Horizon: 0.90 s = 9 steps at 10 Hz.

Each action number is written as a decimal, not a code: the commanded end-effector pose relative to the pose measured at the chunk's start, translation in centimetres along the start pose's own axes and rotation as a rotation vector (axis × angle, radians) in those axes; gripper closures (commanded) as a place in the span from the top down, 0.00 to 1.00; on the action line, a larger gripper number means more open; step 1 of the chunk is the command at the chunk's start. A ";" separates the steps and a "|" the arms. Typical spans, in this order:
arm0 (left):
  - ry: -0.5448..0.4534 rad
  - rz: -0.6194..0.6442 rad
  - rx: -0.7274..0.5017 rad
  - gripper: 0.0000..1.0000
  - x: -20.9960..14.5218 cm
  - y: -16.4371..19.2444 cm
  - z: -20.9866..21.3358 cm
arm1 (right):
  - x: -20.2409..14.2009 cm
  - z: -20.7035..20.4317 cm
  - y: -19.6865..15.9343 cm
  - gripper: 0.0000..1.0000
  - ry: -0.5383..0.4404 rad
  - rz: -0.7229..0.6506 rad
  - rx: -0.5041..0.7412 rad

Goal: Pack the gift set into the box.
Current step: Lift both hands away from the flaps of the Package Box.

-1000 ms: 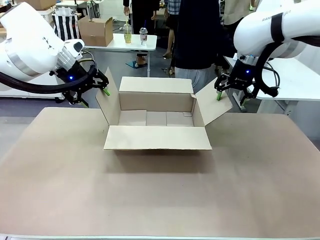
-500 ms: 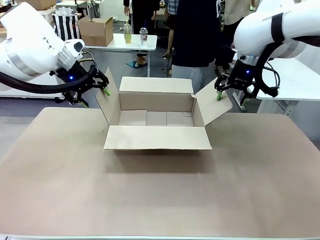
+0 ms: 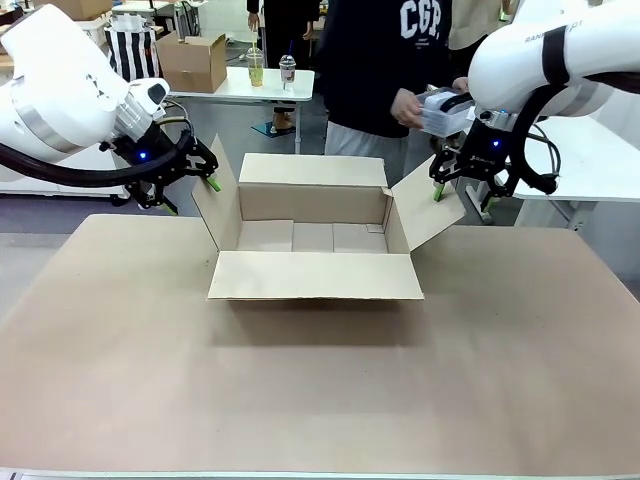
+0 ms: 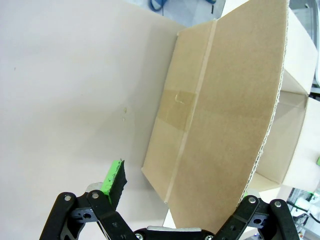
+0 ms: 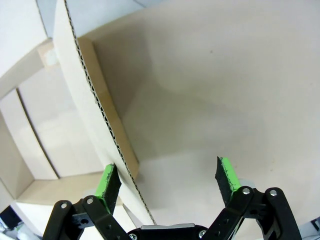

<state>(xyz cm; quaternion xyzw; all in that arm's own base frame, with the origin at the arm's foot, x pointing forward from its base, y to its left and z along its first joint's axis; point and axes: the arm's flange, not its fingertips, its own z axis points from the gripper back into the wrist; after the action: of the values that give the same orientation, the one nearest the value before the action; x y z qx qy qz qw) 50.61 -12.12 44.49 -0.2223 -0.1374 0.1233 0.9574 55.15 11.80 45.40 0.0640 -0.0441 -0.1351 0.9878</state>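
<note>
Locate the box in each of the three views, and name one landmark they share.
Front view: the box sits at centre, all four flaps open.
Left wrist view: the box takes the right half, with one side flap rising large towards the top edge.
Right wrist view: the box lies along the left side, its flap's corrugated edge running top to bottom.
Shared landmark: the pale table top beneath it.

Bright, even light from above fills the front view. The box [image 3: 313, 276] throws a short, soft shadow toward 6 o'clock on the worktop [image 3: 320, 400]. The person's hand [image 3: 408, 108] at 1 o'clock is slightly blurred. In both wrist views the worktop is washed out almost to white, and straight cardboard edges bend near the borders.
</note>
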 end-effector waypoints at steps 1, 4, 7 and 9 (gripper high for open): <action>-0.010 0.002 0.011 1.00 0.0 0.1 0.0 | 0.1 0.3 0.5 1.00 -0.003 -0.019 -0.016; -0.010 0.002 0.011 1.00 0.0 0.1 0.0 | 0.1 0.3 0.5 1.00 -0.003 -0.019 -0.016; -0.010 0.002 0.011 1.00 0.0 0.1 0.0 | 0.1 0.3 0.5 1.00 -0.003 -0.019 -0.016; -0.010 0.002 0.011 1.00 0.0 0.1 0.0 | 0.1 0.3 0.5 1.00 -0.003 -0.019 -0.016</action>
<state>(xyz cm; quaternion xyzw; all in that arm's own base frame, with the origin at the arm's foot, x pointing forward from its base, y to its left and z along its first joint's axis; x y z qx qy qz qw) 50.61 -12.12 44.49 -0.2223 -0.1374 0.1233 0.9574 55.15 11.80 45.40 0.0640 -0.0441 -0.1352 0.9878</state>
